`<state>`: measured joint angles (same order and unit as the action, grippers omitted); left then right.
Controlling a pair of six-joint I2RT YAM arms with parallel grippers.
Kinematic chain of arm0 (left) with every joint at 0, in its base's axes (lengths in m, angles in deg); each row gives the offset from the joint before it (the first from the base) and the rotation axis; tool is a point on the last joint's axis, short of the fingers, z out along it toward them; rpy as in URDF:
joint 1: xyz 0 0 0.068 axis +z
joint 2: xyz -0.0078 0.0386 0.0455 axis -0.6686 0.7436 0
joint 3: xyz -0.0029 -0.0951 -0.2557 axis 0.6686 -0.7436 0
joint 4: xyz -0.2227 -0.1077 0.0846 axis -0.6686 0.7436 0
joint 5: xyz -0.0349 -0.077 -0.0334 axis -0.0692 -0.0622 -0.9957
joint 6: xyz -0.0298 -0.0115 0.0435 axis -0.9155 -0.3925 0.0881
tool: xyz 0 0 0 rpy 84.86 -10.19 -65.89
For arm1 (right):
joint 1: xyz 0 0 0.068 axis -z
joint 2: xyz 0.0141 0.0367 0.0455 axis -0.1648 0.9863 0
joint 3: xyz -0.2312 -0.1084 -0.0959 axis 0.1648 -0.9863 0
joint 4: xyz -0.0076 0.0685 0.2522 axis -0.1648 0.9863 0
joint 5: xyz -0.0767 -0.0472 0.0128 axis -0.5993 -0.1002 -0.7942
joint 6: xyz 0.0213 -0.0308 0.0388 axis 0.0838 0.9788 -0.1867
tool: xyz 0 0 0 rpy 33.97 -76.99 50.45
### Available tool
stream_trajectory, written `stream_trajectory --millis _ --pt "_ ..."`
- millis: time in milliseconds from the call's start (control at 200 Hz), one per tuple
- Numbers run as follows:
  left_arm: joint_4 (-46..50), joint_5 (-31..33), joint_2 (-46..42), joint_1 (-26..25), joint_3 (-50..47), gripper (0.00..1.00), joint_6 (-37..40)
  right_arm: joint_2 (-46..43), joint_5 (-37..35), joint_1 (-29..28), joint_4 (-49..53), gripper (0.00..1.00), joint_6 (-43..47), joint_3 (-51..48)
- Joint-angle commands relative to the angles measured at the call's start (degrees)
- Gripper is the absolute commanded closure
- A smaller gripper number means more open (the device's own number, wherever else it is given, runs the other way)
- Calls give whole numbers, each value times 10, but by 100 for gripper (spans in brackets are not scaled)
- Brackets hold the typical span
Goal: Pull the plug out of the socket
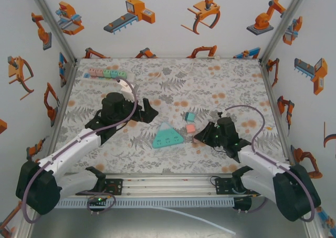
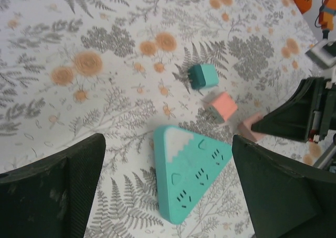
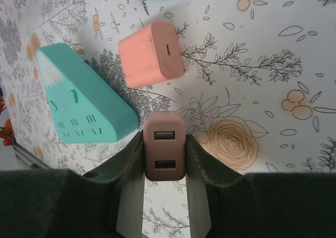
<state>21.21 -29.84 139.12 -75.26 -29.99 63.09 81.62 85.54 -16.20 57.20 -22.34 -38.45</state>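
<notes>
The right claw (image 3: 164, 139) is clamped on a dusky pink plug (image 3: 164, 159) at the lower middle of its wrist view. The plug's two USB slots face the camera, and it is out of the socket, just beside one corner. The teal triangular socket (image 3: 79, 107) lies flat at the left of the frame on the floral desk (image 3: 273, 49), with a salmon plug (image 3: 149, 53) above it. The left claw (image 2: 168, 143) stands wide apart over the socket, gripping nothing. A teal plug (image 2: 203, 76) lies at upper middle.
</notes>
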Motion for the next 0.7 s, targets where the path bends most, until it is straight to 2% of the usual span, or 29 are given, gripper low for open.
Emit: stream_trajectory --millis 0,130,255,411,496,541,636,691 --pt "-33 -2 11 6 15 0 14 33 32 1 -102 68 -31 0" --pt "-23 -3 12 13 25 0 20 51 15 1 -94 55 -31 -1" --pt "2 -12 23 20 49 3 31 33 -7 1 -59 45 -25 -2" --pt "1 -22 62 23 88 4 68 -42 -46 1 35 34 8 18" --pt "-1 -33 92 29 126 2 126 -99 -77 1 101 29 46 42" --pt "29 -45 118 34 167 0 159 -128 -89 1 127 27 76 58" --pt "186 -87 189 57 307 0 242 -178 -104 1 158 26 150 90" --pt "214 -96 216 79 352 1 294 -195 -104 0 165 25 197 109"
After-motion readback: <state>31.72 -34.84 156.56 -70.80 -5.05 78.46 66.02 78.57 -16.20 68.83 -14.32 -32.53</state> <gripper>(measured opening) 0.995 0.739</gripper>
